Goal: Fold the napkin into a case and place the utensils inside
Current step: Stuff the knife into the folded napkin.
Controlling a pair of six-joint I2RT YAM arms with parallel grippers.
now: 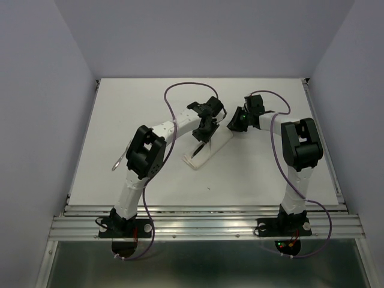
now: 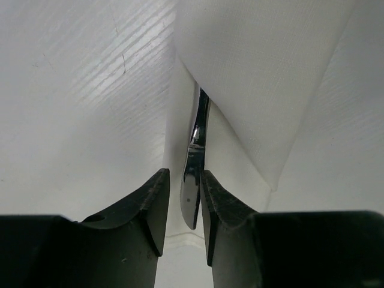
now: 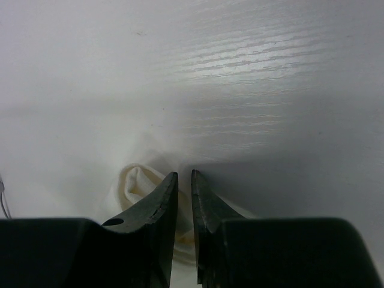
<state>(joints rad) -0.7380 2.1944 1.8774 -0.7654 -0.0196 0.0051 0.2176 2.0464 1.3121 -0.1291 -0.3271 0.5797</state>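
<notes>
The napkin lies mid-table, folded into a narrow white case running diagonally. My left gripper hovers over its middle. In the left wrist view a slim silver utensil pokes out of the case's opening under a napkin flap. Its end sits between the open fingers of my left gripper, close against the right finger, with a gap on the left. My right gripper is at the case's far right end. There my right gripper stands nearly shut, with bunched napkin pinched between its fingers.
Another silver utensil lies on the table left of the left arm's elbow. Grey walls enclose the table on three sides. A metal rail carries both arm bases at the near edge.
</notes>
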